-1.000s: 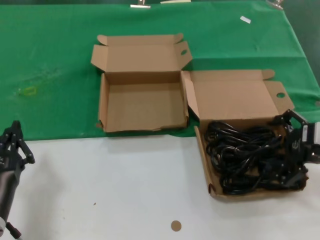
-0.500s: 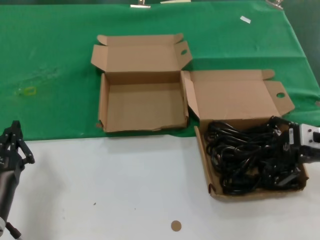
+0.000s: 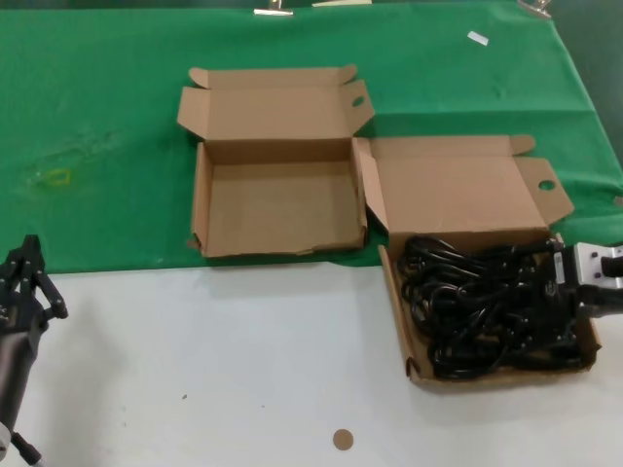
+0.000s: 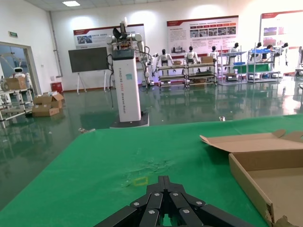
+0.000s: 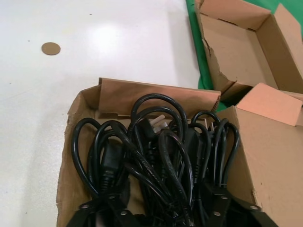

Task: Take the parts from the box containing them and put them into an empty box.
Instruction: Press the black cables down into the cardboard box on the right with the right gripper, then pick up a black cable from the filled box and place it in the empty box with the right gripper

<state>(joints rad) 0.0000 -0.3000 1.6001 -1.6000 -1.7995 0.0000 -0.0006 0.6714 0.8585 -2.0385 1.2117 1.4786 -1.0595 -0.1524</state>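
Cables [image 3: 482,304] tangled, uncountable | boxes: 2 | right claw [image 3: 557,292] among cables

Little can be read. In the left wrist view a white pillar [image 4: 127,85] in the hall carries a line of dark letters running down its face, too small to make out. The wall posters [image 4: 201,33] behind it show text blocks, also illegible.

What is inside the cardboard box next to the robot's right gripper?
The box holds a tangled pile of black power cables with plugs. The right gripper reaches into it. The cables cover most of the floor, so anything beneath them is hidden.
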